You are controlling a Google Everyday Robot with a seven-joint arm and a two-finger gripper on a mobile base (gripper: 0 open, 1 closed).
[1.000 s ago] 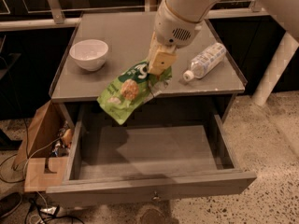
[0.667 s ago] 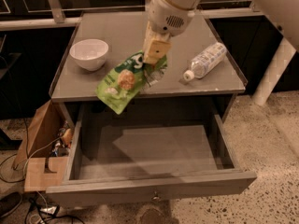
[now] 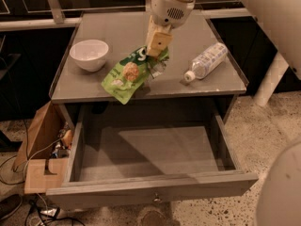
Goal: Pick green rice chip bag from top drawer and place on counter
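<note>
My gripper (image 3: 156,48) hangs over the middle of the counter (image 3: 127,32) and is shut on the top edge of the green rice chip bag (image 3: 131,74). The bag dangles tilted down to the left, its lower corner over the counter's front edge. The top drawer (image 3: 150,154) stands pulled fully open below, and its inside shows nothing in it. Its front panel has a small knob (image 3: 156,199).
A white bowl (image 3: 89,54) sits on the counter's left side. A clear plastic water bottle (image 3: 206,61) lies on the right side. A cardboard box (image 3: 40,149) with cables stands on the floor to the left of the cabinet.
My gripper has carried the bag toward the back, farther over the counter.
</note>
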